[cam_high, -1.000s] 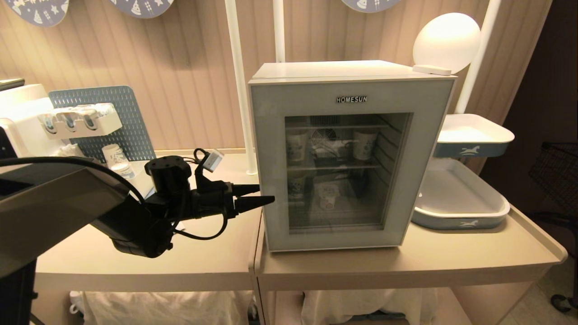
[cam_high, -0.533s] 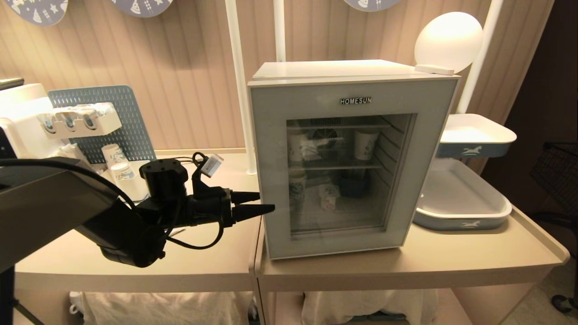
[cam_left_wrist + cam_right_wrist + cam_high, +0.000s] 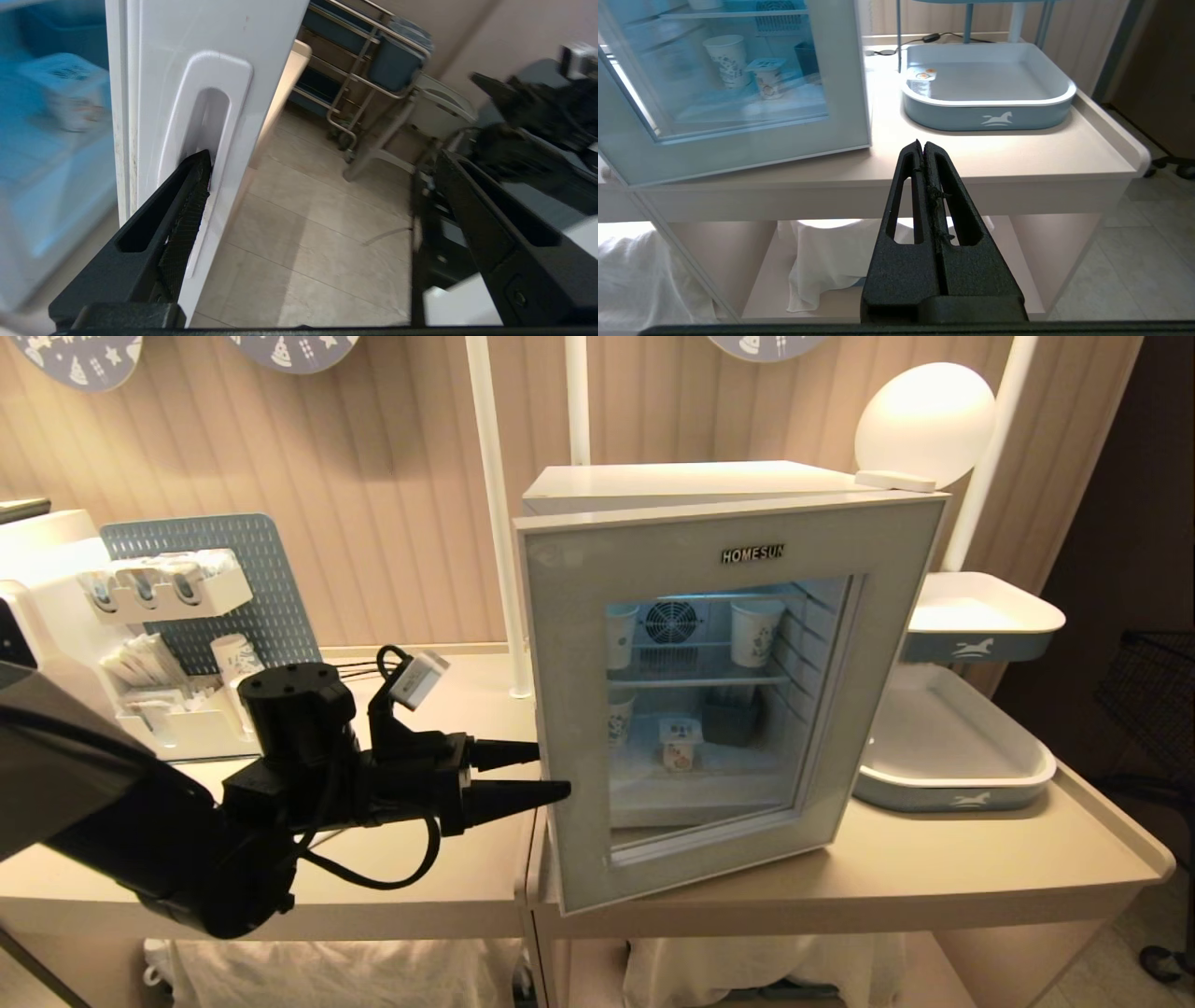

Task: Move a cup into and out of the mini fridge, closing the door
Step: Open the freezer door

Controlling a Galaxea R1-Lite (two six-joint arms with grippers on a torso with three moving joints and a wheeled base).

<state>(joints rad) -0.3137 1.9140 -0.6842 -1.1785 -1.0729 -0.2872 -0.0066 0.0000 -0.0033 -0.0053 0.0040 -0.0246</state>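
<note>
The mini fridge (image 3: 728, 681) serves as the landmark on the beige counter (image 3: 934, 868). Its door (image 3: 569, 709) stands slightly ajar, hinged on the side toward the blue tray (image 3: 952, 775), with the free edge swung out toward the robot and the interior light on.

The left gripper (image 3: 537, 773) sits at that free edge, jaws spread wide and holding nothing. In the left wrist view one finger (image 3: 187, 205) is hooked into the recessed handle (image 3: 205, 126) moulded into the door's side, while the other finger hangs clear of the fridge. That explains the released jaws: the recess only needs one finger behind its lip to pull the door, so no pinch is wanted.

The cup (image 3: 679, 744) stands upright inside the fridge on the lower shelf, seen through the glass, with taller paper cups (image 3: 754, 633) on the shelf above. A second small pot (image 3: 920, 79) seems to rest in the tray beside the fridge, though the view is too oblique to be sure.

The right gripper (image 3: 923, 144) is parked in front of the counter, below the fridge, jaws clenched on nothing.
</note>
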